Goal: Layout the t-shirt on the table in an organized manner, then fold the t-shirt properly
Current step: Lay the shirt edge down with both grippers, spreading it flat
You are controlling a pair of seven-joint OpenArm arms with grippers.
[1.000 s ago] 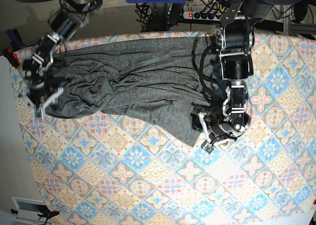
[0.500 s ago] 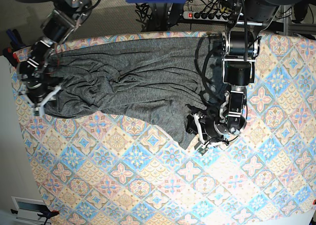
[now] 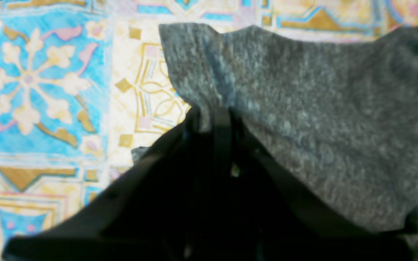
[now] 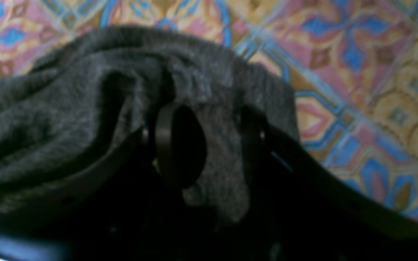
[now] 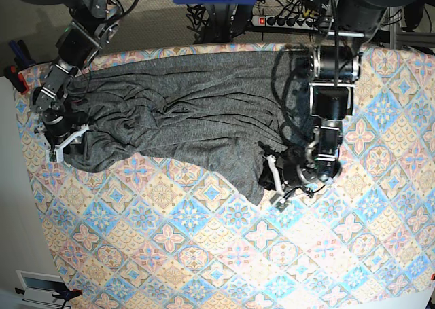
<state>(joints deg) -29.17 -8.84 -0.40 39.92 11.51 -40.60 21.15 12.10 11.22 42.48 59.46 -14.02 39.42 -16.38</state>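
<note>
So the surface (image 5: 204, 255) is mostly bare floral cloth, and the t-shirt (image 5: 183, 112) is stretched in a long wrinkly band across its far side, bunched and creased through the middle. We'd say we're early in the layout part: nothing is flat or squared up yet, and no folding has started.

Both arms reach down from the far edge to opposite ends of the shirt. The left arm comes nearly straight down with its wrist bent toward the shirt, and our left pincer (image 5: 277, 181) looks clenched on the shirt's near corner, fabric pinched right at the tips in the wrist view. The right arm stretches out along the other end; our right pincer (image 5: 64, 140) sits partly parted over the cloth, with nothing held yet.
</note>
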